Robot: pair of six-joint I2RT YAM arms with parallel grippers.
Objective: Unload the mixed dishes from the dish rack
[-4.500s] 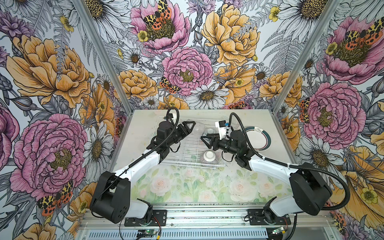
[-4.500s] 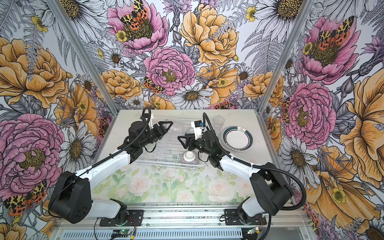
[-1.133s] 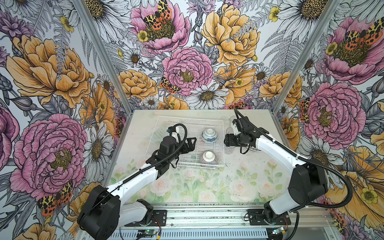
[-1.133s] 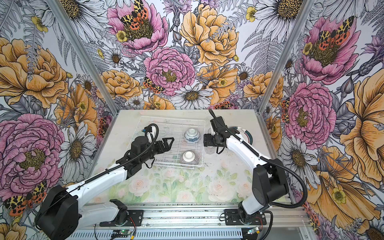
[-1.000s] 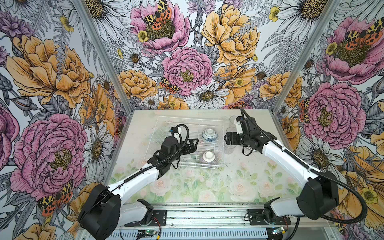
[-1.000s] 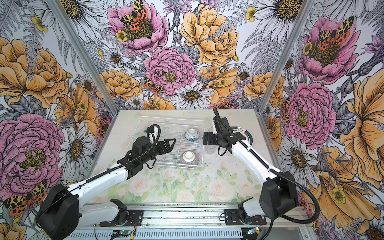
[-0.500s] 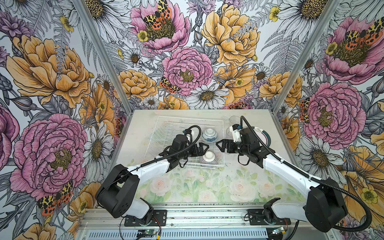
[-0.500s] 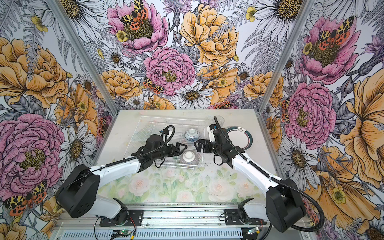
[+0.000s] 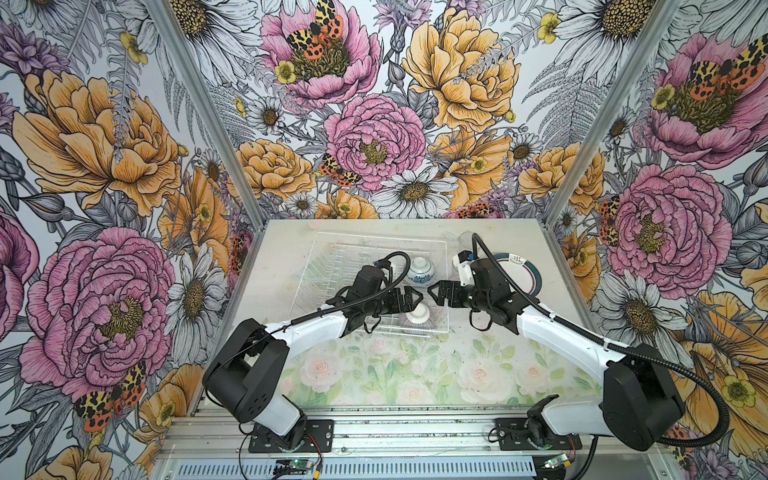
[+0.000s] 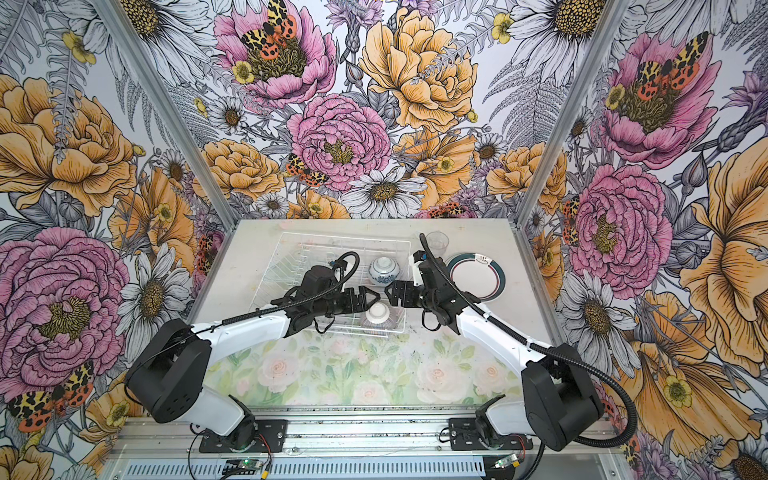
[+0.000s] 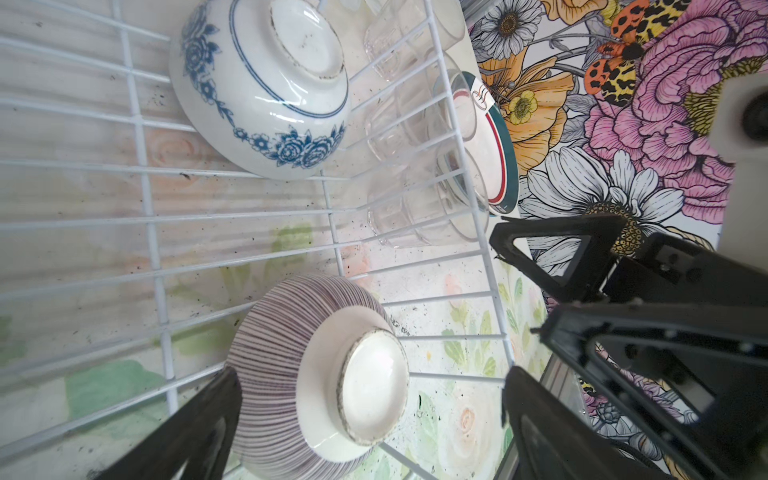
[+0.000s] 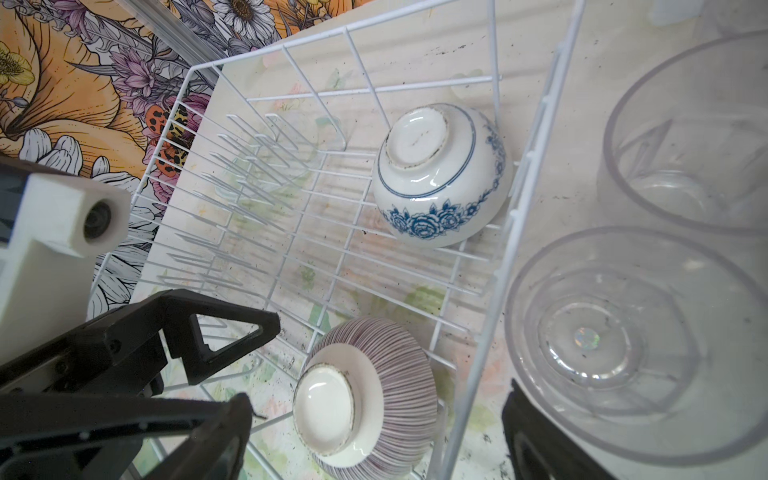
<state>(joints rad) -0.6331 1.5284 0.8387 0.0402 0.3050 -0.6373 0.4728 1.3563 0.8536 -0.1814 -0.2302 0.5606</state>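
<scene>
Dish rack [image 9: 316,270] sits at the back of the table [image 9: 374,374] with two upturned bowls in it, and we see both claws released above it.

We find the ribbed greyish bowl [image 9: 417,319] at the rack's near right corner and the blue-and-white floral bowl [image 9: 420,270] behind it, the two apart. The left gripper [image 9: 415,300] and right gripper [image 9: 434,293] hover tip to tip above the ribbed bowl, jaws spread and holding nothing. Outside the rack's right wall we see the clear glass tumblers [image 12: 615,332] standing upright on the table, and beyond them the teal-and-red-rimmed plate [image 10: 478,278] lying flat.
</scene>
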